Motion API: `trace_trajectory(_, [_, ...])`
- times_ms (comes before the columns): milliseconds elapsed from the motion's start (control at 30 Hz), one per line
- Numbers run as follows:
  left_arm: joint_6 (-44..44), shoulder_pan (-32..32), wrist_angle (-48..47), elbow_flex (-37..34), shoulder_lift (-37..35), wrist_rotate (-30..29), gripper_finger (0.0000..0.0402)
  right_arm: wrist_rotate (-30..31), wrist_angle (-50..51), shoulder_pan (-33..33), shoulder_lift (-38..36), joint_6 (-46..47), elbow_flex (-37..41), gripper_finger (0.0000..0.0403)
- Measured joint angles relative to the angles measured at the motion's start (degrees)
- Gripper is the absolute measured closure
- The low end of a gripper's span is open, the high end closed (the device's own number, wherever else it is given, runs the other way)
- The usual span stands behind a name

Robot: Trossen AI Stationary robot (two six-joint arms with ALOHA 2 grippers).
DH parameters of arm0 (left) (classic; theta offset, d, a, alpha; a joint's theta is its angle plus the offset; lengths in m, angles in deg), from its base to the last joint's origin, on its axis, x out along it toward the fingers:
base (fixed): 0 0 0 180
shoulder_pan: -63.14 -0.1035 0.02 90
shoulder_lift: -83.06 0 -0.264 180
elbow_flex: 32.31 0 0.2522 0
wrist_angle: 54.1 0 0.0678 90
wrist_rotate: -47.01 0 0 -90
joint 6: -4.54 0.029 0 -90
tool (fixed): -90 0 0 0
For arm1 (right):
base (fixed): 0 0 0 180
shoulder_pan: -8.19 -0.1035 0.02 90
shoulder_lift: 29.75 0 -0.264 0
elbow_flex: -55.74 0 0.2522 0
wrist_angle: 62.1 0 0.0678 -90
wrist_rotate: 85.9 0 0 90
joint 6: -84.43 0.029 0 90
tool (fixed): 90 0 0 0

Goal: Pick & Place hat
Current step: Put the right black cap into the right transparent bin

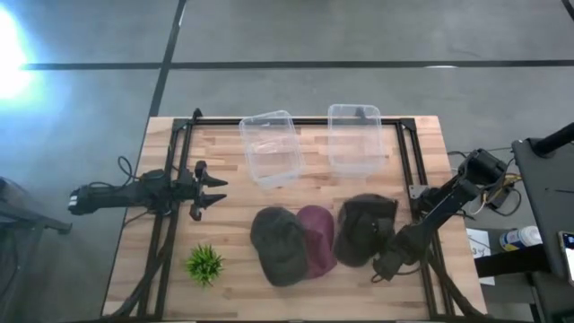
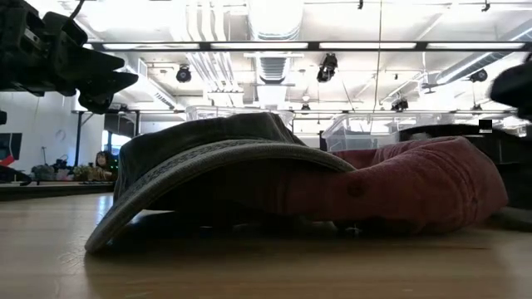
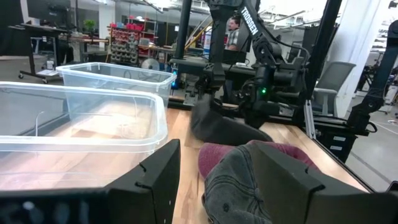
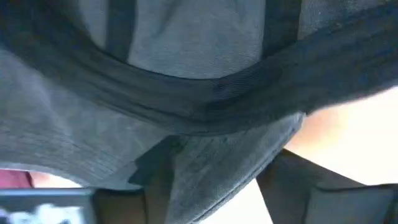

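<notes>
Three hats lie in a row on the wooden table: an olive-grey cap (image 1: 280, 244), a maroon cap (image 1: 316, 238) (image 2: 416, 187) partly under its neighbours, and a dark grey hat (image 1: 363, 229) (image 3: 224, 127). My right gripper (image 1: 387, 260) is at the dark grey hat's near right edge and closing on it. My left gripper (image 1: 212, 190) (image 3: 214, 180) hangs open above the table's left side, apart from the hats. In the low view the olive-grey cap's brim (image 2: 216, 166) rests on the table. My right gripper does not yet hold the dark grey hat by its edge (image 4: 217, 168), cloth still loose between the two fingers. In the left wrist view that edge (image 3: 204, 109) is raised at the gripper, and the hat slopes down from it, its lower part on the table beside the maroon cap.
Two clear plastic bins (image 1: 269, 148) (image 1: 354, 137) stand at the table's far side. A small green plant (image 1: 204, 263) sits near the near left corner. Black frame rails (image 1: 175, 179) run along the table's sides. A person (image 3: 233, 31) is in the room beyond.
</notes>
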Motion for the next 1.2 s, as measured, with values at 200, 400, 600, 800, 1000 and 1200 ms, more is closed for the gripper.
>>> trace_trajectory(200, [0.00,0.00,0.01,0.00,0.00,0.01,0.0209,8.04,0.13,-1.32,-0.07,-4.69,-0.38,0.0344])
trace_trajectory(400, [0.00,-0.02,0.01,0.00,0.00,-0.01,0.0209,7.73,-0.24,-3.61,-2.79,-14.18,-4.36,0.0388])
trace_trajectory(600, [0.00,-0.02,-0.02,0.00,-0.02,0.01,0.0209,13.17,4.24,-6.27,-10.64,-24.62,-13.88,0.0389])
trace_trajectory(800, [0.00,-0.02,-0.01,0.00,-0.02,0.00,0.0209,34.98,35.92,-2.98,-16.61,-23.77,-27.99,0.0389])
trace_trajectory(1000, [-0.02,-0.02,-0.02,0.00,-0.02,0.00,0.0209,42.28,50.05,15.82,-18.43,-38.13,-36.03,0.0390])
trace_trajectory(1200, [0.00,0.00,-0.15,0.00,0.26,0.03,0.0209,39.69,48.38,39.60,-18.13,-52.45,-35.45,0.0390])
